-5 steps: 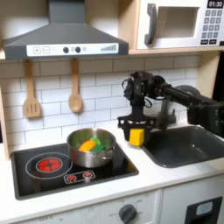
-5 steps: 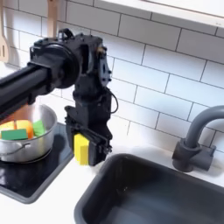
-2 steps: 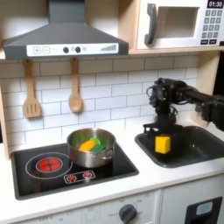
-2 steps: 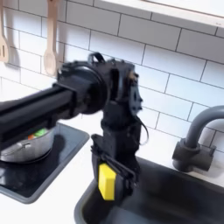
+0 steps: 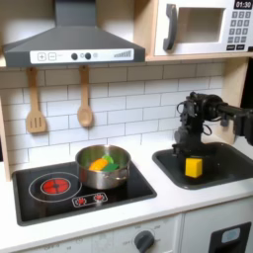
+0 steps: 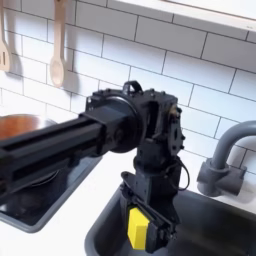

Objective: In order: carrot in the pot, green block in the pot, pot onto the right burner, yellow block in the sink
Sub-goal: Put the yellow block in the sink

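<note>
The yellow block (image 5: 194,167) sits pinched between the jaws of the gripper (image 5: 194,163), held low over the sink (image 5: 219,176); in the second exterior view the yellow block (image 6: 137,228) hangs just inside the basin's near rim, with the sink (image 6: 215,225) wall close beside it. To finish this step well, I judge the jaws should part only once the block is well below the rim and clear of the wall, so it drops flat rather than tipping onto the counter edge. Open basin floor lies beyond the jaws, toward the faucet (image 6: 222,160), which stands well apart; the tighter margin is the rim under the jaws on the stove side. Away from the jaws, the pot (image 5: 103,166) rests on the right burner (image 5: 111,178) with the carrot (image 5: 97,166) and the green block (image 5: 111,158) inside it.
</note>
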